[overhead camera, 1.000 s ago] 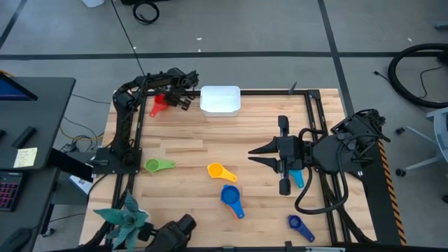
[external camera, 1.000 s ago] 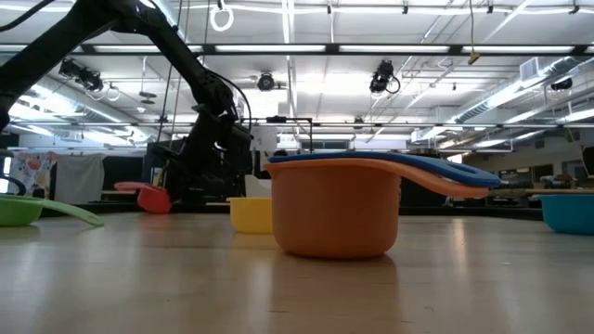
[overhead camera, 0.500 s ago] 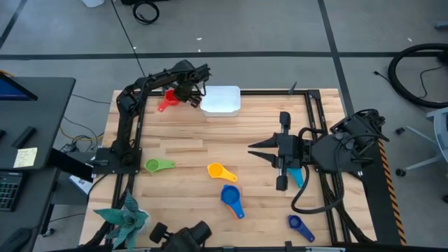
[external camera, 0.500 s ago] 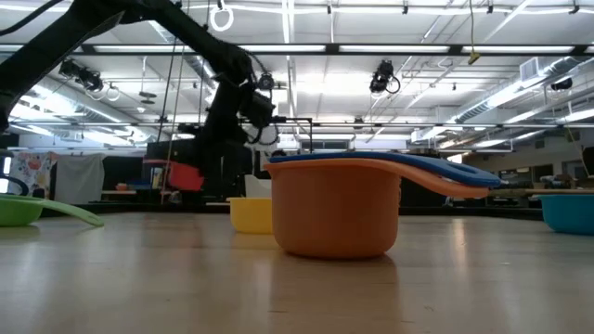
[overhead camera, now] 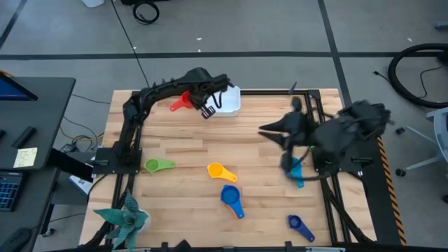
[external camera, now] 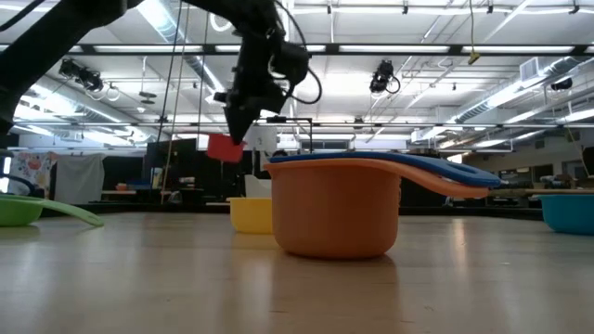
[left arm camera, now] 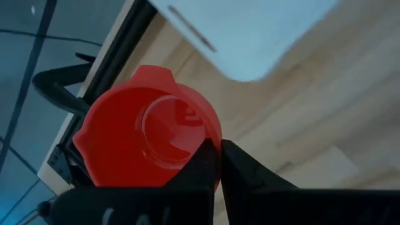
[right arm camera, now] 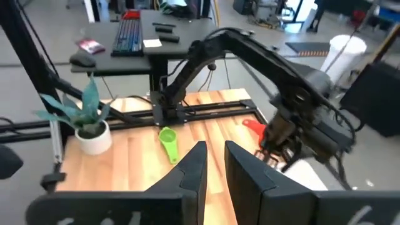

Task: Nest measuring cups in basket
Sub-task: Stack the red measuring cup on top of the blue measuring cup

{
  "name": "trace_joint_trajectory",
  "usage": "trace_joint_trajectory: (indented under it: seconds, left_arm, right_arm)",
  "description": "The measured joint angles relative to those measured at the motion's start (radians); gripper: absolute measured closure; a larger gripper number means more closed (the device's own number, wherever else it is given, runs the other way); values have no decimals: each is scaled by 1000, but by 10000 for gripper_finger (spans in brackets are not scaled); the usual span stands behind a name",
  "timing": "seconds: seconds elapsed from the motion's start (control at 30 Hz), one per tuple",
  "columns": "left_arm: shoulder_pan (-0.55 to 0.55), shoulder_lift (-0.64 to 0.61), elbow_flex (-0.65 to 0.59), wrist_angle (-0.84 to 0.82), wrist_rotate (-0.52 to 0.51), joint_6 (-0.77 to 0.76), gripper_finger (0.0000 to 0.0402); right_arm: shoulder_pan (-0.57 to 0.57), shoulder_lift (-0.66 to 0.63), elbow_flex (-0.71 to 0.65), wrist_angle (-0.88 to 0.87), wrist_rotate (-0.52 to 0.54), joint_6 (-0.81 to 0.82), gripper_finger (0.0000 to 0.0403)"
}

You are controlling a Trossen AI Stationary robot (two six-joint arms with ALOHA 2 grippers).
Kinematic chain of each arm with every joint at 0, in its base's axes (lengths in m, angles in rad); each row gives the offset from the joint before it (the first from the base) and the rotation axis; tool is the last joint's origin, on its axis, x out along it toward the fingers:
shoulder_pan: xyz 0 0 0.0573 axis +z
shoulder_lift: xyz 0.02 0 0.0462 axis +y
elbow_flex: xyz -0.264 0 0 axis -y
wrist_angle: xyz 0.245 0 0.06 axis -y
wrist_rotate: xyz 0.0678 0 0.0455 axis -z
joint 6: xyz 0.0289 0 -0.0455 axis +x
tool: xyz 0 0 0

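**Red cup carried at the basket's edge**

Your left gripper (overhead camera: 204,103) is clamped on the red measuring cup (overhead camera: 180,103), raised off the table (overhead camera: 210,143); in the low view the cup (external camera: 223,147) hangs just below the gripper (external camera: 239,119). In the left wrist view the two fingers (left arm camera: 203,164) pinch the cup's (left arm camera: 147,134) rim, with its bowl ahead of them. The white basket (overhead camera: 229,99) lies just beside that gripper, partly under it. Your right gripper (overhead camera: 269,130) hovers well apart, its fingers close together with a narrow gap. The light blue cup (overhead camera: 297,172) lies near the right arm. The green (overhead camera: 158,165), yellow-orange (overhead camera: 218,171) and dark blue (overhead camera: 299,225) cups, and the orange cup with the blue one nested in it, rest on the table, well away from both grippers.
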Motion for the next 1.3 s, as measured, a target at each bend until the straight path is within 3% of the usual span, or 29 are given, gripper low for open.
trace_joint_trajectory:
  seconds: [0.17, 0.47, 0.7, 1.0, 1.3]
  left_arm:
    - [-84, -1, 63, -29, 3, -66, 389]
    - [-218, -2, 283, -56, 121, -317, 389]
    - [-370, -8, 345, -56, 123, -464, 389]
    - [-550, -44, 341, -57, 87, -571, 389]
    - [-643, -86, 341, -57, 63, -659, 389]
  right_arm:
    - [73, -83, 0, -105, -10, 50, 341]
    - [192, -221, 0, -349, -8, 179, 341]
    - [217, -294, -46, -356, -9, 132, 341]
    - [217, -416, -258, -340, 8, 227, 341]
    - [217, -552, -539, -170, 108, 304, 341]
